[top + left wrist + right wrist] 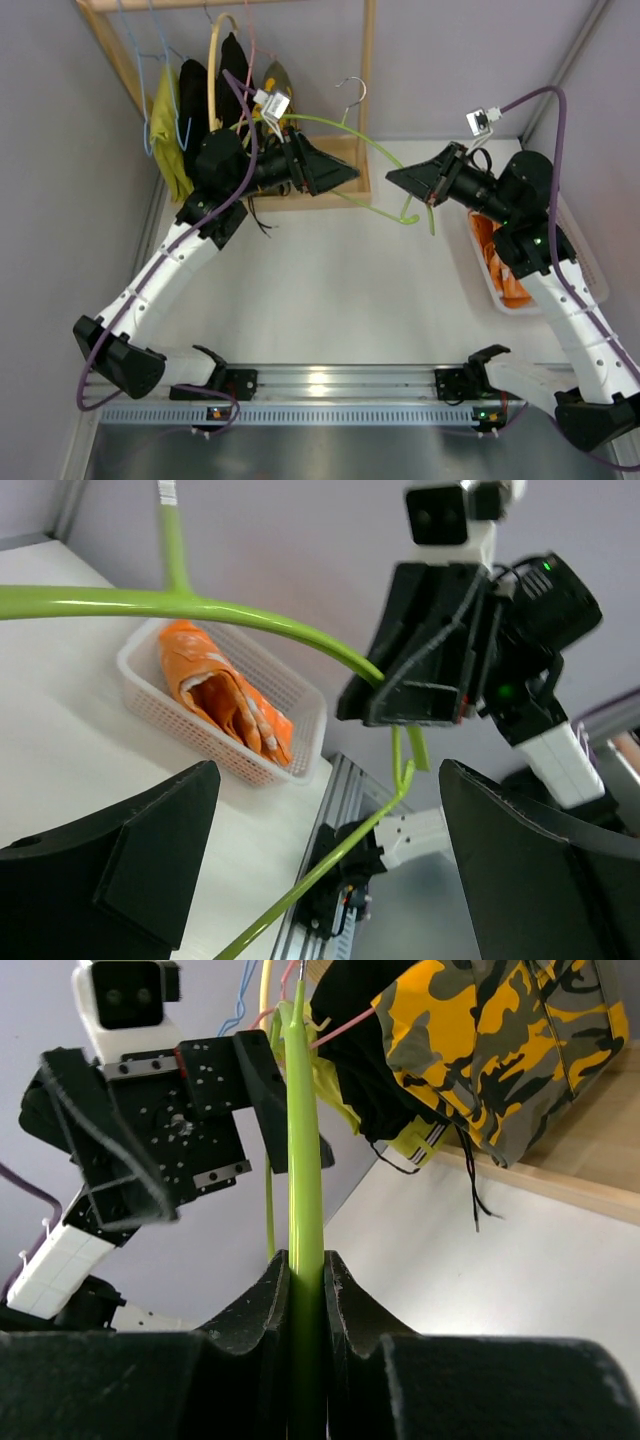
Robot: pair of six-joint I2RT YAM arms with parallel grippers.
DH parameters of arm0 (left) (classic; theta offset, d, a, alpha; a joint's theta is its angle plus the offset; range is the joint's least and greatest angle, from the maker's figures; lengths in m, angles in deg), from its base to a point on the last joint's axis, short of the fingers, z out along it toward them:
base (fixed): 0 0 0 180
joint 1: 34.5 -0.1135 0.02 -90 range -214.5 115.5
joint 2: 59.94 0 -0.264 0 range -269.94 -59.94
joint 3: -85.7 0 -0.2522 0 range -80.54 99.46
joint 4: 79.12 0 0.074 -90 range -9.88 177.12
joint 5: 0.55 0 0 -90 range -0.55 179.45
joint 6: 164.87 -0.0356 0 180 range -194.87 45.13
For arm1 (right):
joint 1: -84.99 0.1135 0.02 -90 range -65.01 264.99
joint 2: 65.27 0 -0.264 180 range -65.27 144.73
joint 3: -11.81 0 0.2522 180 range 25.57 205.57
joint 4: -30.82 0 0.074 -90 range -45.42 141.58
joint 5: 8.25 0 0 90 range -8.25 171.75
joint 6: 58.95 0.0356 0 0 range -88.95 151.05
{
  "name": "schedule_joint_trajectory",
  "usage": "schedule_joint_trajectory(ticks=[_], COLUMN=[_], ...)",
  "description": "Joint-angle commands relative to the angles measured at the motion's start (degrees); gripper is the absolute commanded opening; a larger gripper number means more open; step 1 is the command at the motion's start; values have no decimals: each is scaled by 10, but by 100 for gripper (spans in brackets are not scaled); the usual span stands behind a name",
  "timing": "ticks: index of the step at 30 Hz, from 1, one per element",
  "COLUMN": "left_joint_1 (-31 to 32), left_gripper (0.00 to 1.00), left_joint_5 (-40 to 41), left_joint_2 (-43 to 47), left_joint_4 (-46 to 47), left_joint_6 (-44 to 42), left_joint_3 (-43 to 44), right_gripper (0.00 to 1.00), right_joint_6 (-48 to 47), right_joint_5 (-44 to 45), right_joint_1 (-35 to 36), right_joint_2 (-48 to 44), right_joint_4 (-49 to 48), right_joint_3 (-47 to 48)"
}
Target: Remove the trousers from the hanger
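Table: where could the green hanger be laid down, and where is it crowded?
Bare: the wide middle of the table, between left arm and right arm, rail in front, wooden rack behind. Crowded: the rack with hung garments, and the right edge, where the basket holds the trousers.

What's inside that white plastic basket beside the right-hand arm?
Folded orange trousers lie in the basket. Whatever may be beneath them is covered by the cloth, and from above the right arm hides part of the basket.
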Motion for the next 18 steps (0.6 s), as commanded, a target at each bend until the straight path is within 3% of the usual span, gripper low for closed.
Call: schedule_joint_trajectory(ticks=[1, 11, 18], left_joint_1=[17, 17, 15], left_gripper=[97, 96, 97], left_joint_5=[-115, -154, -80], left_joint_2=[-6, 2, 25], left_joint_4=[60, 125, 125], left_joint_6=[-73, -129, -160], left_joint_3=[35, 45, 53], right_gripper=[0, 0, 0], right_joint_6=[-20, -49, -92], right_joint_5=[49, 55, 91], right_joint_1=[1, 3, 3], right_joint_2=[12, 15, 5], right_joint_4=[-18, 35, 66], right_joint_3=[33, 24, 29])
